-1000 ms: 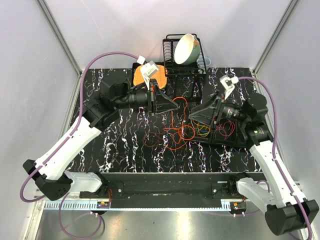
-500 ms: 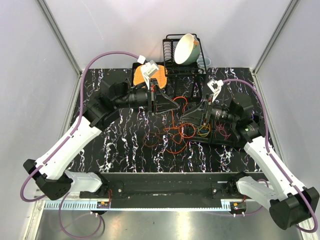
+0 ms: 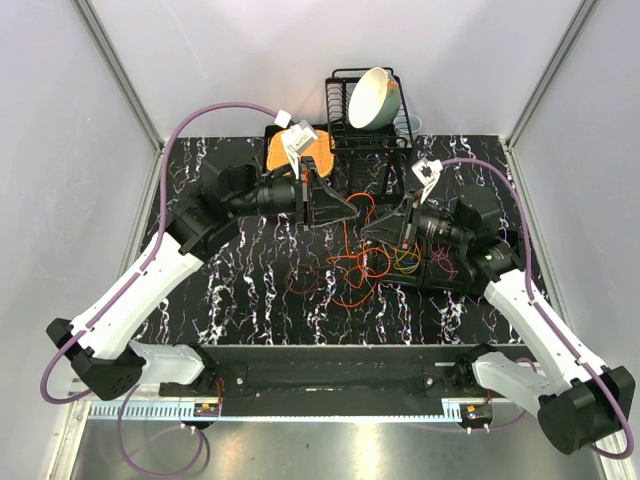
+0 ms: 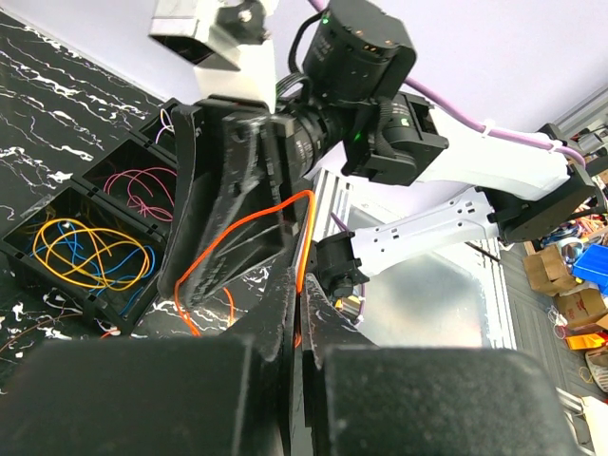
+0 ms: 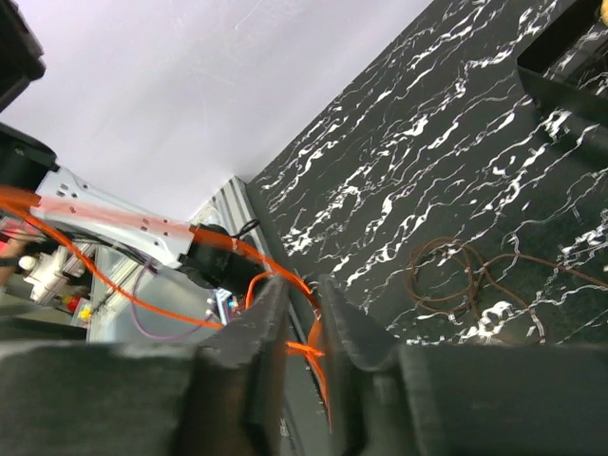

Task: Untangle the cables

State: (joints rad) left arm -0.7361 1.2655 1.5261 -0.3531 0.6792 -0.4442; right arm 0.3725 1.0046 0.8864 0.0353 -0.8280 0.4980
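Over the middle of the black table, seen from above, the left gripper and right gripper faced each other closely, the cables tangled on the surface just beside them. From the left wrist, its jaws were pinched tight on an orange cable (a box of yellow and blue wires sat beyond). From the right wrist, the jaws stood narrowly apart, the orange cable passing through the gap; a brown cable lay on the table.

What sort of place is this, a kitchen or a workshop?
Probably a robotics lab: two robot arms bolted to a walled-in marbled table, with staged props like loose cables and a dish rack.
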